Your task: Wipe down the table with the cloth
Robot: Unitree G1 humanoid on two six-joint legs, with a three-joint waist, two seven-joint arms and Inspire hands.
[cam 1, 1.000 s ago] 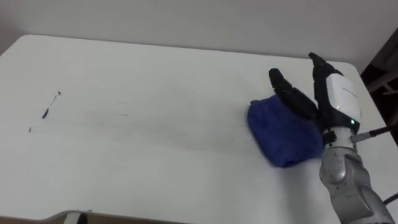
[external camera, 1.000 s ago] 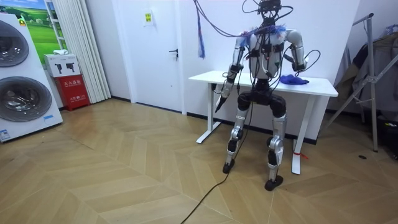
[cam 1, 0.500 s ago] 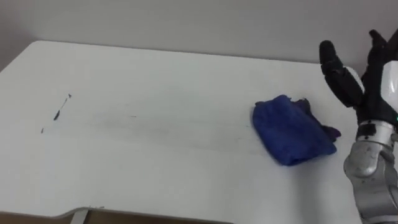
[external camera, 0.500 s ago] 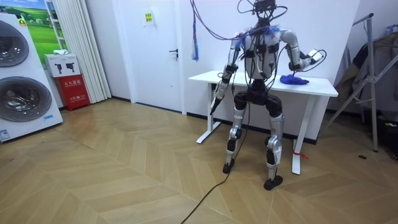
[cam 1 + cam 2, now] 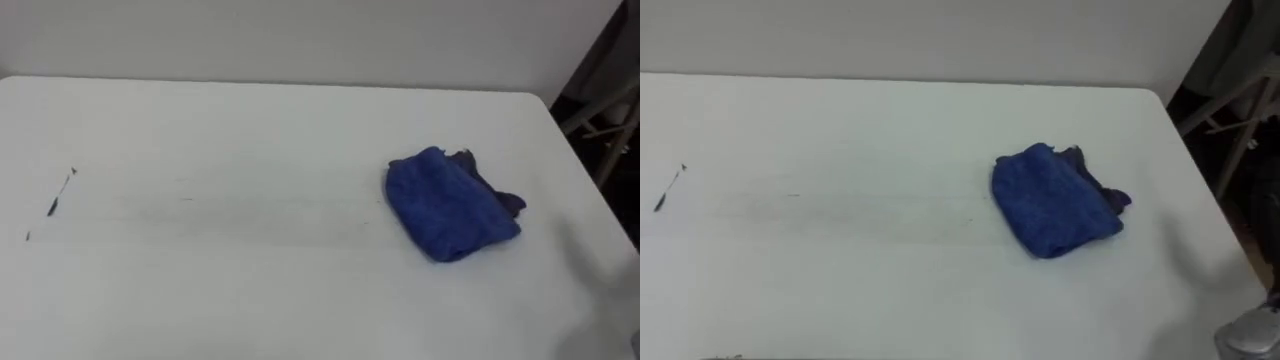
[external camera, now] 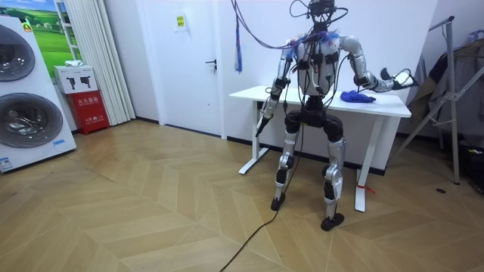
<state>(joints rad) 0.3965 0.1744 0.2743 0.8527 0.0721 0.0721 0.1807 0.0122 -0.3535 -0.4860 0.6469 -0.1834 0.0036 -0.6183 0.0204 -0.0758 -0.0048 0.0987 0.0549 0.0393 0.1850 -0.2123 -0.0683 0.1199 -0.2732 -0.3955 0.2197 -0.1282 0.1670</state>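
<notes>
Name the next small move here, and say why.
Probably move the right robot hand further away from the blue cloth: it lies untouched on the table, the hand hovers past the table's end, and dark marks show near the left edge.

Stacked washing machines (image 6: pixel 26 121) at room view's left, red box (image 6: pixel 89 111) beside them, door (image 6: pixel 189 68) beyond

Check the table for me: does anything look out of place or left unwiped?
Dark marks sit near the table's left edge, and a faint grey streak runs toward the blue cloth. The cloth lies crumpled and unheld near the right end, and the right hand is raised clear of it.
</notes>
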